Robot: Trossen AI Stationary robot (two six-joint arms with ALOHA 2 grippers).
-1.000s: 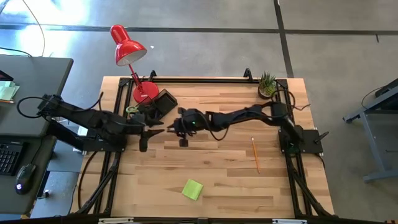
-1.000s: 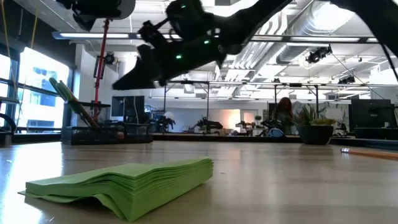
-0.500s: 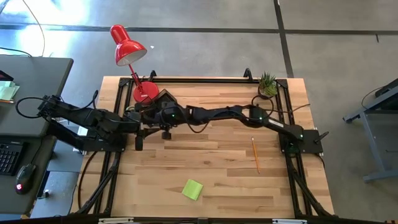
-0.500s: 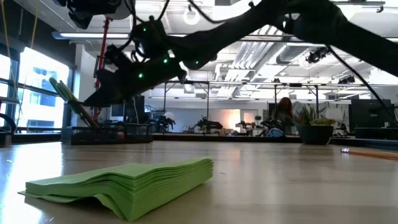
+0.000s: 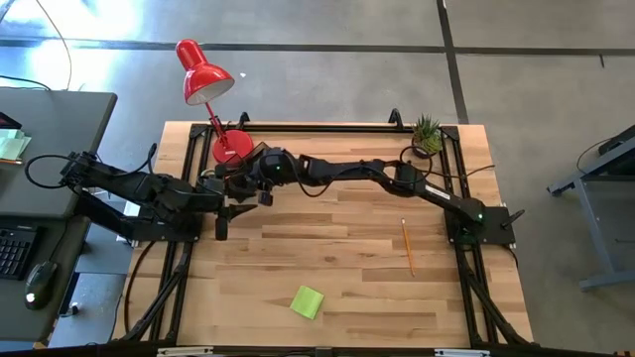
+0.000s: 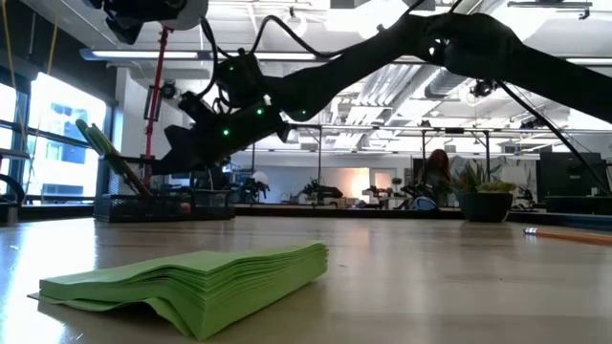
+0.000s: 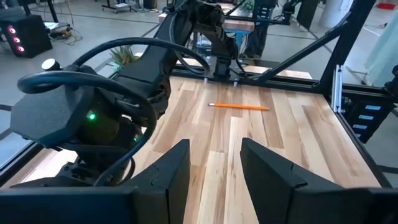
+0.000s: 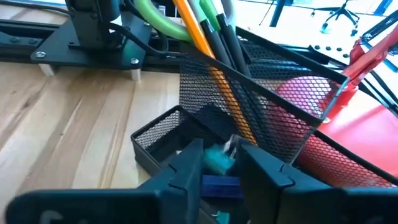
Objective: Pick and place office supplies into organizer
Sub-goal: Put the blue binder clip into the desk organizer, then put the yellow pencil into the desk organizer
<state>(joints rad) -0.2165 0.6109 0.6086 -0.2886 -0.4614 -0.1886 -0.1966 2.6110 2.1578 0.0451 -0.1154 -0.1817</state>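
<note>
The black mesh organizer [image 8: 249, 106] stands at the table's far left beside the red lamp's base [image 5: 230, 147]. Its tall cup holds green scissors handles [image 8: 155, 14], an orange pencil and dark pens. My right gripper [image 8: 219, 167] hovers over its low front compartment [image 8: 155, 134], where a small purple piece [image 8: 217, 185] lies, and is part open above a small teal clip. My left gripper [image 7: 214, 165] is open above the bare table, just left of the organizer [image 5: 253, 154]. A lime-green sticky-note pad [image 5: 307, 301] and another orange pencil [image 5: 407, 246] lie flat on the table. My right gripper does not yet pinch the small teal clip [image 8: 216, 160] between its two fingers. The fingers slant down from the table's right side. The clip still lies in the organizer's low compartment. Which part of the clip, if any, the fingers are on I cannot tell.
The red lamp [image 5: 203, 74] rises over the far left corner and a potted plant [image 5: 427, 134] stands at the far right. Black frame rails run along the table's left and right sides. The middle and near parts of the table have open wood around the pad.
My right gripper has travelled from the table's left middle toward the far left edge and has come down over the organizer's front compartment. The arm has stretched out across the table. The pad and the loose pencil have stayed put.
</note>
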